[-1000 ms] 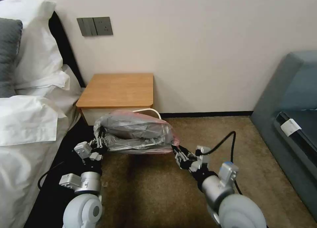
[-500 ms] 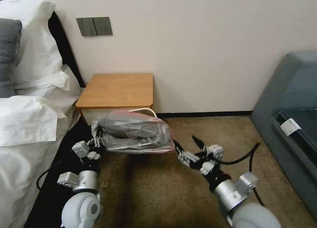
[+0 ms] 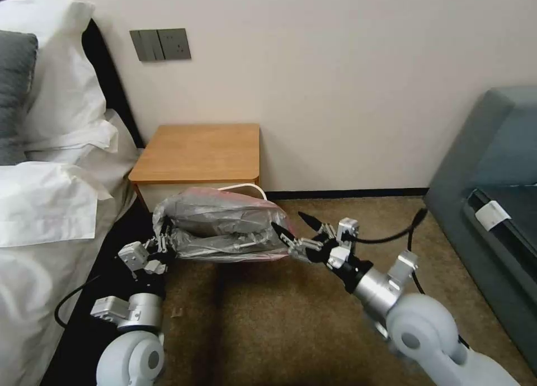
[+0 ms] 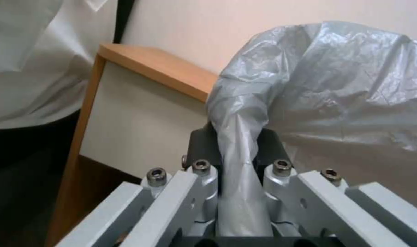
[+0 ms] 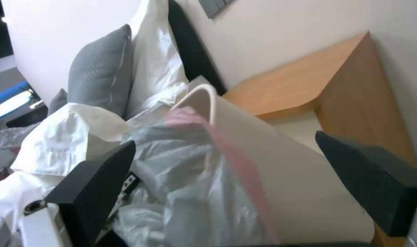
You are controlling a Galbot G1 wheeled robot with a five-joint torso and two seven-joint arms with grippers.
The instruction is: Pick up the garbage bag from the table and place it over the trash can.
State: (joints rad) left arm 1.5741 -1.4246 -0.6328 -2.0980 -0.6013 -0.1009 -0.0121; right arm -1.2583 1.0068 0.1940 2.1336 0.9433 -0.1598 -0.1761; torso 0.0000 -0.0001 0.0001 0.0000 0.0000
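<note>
The grey garbage bag (image 3: 224,224) with its pink-red rim lies draped over the cream trash can (image 3: 249,188), on the carpet in front of the wooden table (image 3: 201,151). My left gripper (image 3: 162,241) is at the bag's left end, shut on a twisted strand of film (image 4: 238,151). At the bag's right end my right gripper (image 3: 288,222) stands open, its fingers (image 5: 96,185) spread on either side of the trash can's wall (image 5: 272,154) and the bag's pink rim (image 5: 236,151). The table top is bare.
A bed with white pillows (image 3: 50,151) and a black frame runs along the left, close to my left arm. A grey sofa (image 3: 492,196) stands at the right. Brown carpet (image 3: 291,330) lies open between them, and the wall is just behind the table.
My right gripper let go of the bag's right edge, opened, drew back to the right, then swung up toward the bag's right end. The left gripper kept its hold.
</note>
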